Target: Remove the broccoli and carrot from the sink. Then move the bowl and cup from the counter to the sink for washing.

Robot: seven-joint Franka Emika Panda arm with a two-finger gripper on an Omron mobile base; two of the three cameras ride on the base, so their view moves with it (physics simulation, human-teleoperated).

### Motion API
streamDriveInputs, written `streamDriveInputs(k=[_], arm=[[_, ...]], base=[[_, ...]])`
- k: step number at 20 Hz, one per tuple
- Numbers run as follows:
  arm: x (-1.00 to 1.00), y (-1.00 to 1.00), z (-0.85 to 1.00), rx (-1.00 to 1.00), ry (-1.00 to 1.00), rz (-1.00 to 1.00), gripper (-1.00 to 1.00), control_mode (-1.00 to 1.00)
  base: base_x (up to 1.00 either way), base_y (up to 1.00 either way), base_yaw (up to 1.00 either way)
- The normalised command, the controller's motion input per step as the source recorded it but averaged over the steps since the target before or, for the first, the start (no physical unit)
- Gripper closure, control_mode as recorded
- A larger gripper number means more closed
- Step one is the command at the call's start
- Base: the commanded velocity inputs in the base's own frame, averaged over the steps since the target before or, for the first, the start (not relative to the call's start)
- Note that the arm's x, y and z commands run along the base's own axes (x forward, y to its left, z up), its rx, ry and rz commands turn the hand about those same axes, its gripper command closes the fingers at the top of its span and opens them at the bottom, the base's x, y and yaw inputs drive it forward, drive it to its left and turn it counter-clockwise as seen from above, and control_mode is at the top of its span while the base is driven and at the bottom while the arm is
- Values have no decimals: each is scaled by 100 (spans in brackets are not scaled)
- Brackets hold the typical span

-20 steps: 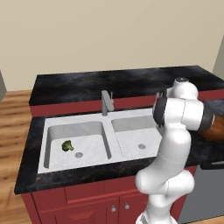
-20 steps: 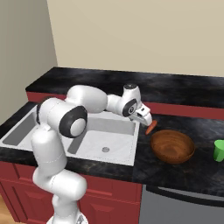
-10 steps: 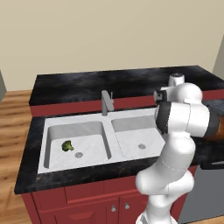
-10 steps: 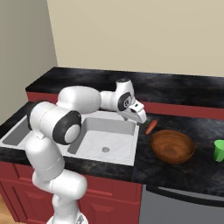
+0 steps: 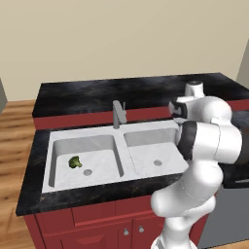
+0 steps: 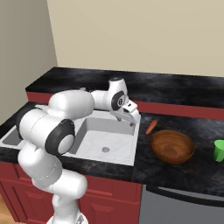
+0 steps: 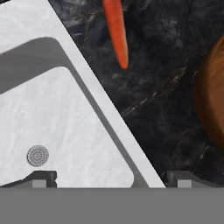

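Orange-red and slim, the carrot (image 6: 151,127) lies flat on the black mottled counter (image 6: 175,173), tapering to a point, between the sink (image 6: 131,148) rim and the wood-brown bowl (image 6: 172,146). The dark green broccoli (image 5: 75,162) sits in the left basin near its drain. The gripper (image 6: 132,117) hangs empty, fingers spread wide, over the sink's right rim.

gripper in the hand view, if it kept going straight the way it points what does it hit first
Most likely the right edge of the sink, where its rim meets the counter. The open gripper straddles that edge; the carrot lies off-centre, depth unclear.
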Motion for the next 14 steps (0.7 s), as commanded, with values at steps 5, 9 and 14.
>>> streamDriveInputs(k=[5, 9, 14], arm=[[-27, 32, 2, 0, 0, 0, -100, -100], [-26, 30, 3, 0, 0, 2, -100, -100], [-28, 28, 4, 0, 0, 7, -100, -100]], base=[[0, 0, 0], [0, 0, 0], [0, 0, 0]])
